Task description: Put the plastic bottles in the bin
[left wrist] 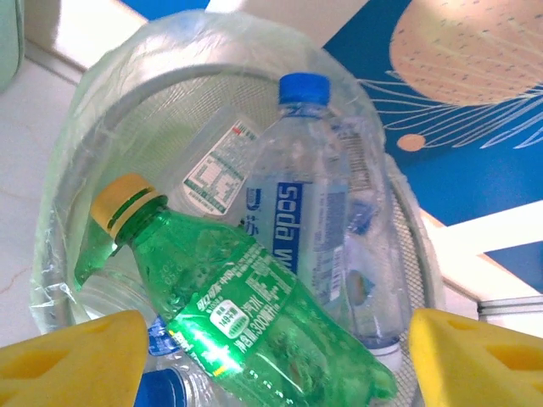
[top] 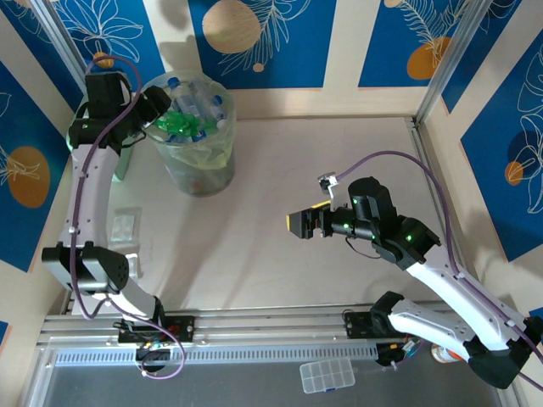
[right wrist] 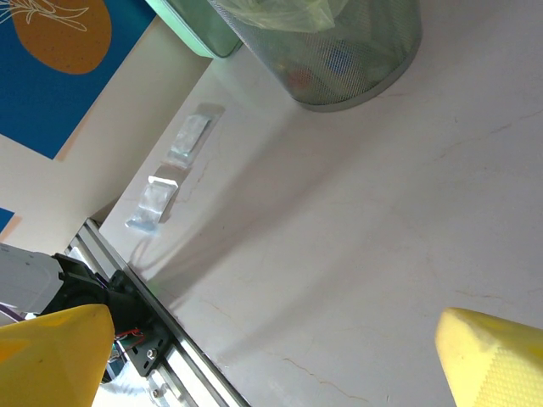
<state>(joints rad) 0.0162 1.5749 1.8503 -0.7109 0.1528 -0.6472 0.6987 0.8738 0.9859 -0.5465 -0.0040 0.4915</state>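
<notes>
Nearest, at the right, the right gripper (top: pixel 301 225) is being held high over the table (top: pixel 280 153) with its fingers spread wide and nothing between them; it is probably being kept there so that it stays out of the other arm's way. At the far left, the left gripper (left wrist: pixel 273 360) is being held just above the mouth of the bin (top: pixel 204 170), its yellow fingers (left wrist: pixel 72 356) parted widely to either side of a green bottle (left wrist: pixel 254 314) without being pressed against it, so the bottle is judged to be lying loose on the heap, not gripped. That bottle is lying tilted, its yellow cap toward the far left and its green label facing up. Behind it, a clear bottle (left wrist: pixel 301 212) with a blue cap and blue label is being propped nearly upright against the bag liner, beside another clear one (left wrist: pixel 216 174) with a white label. Every bottle being seen is lying in the bin, so the task is judged almost done.
</notes>
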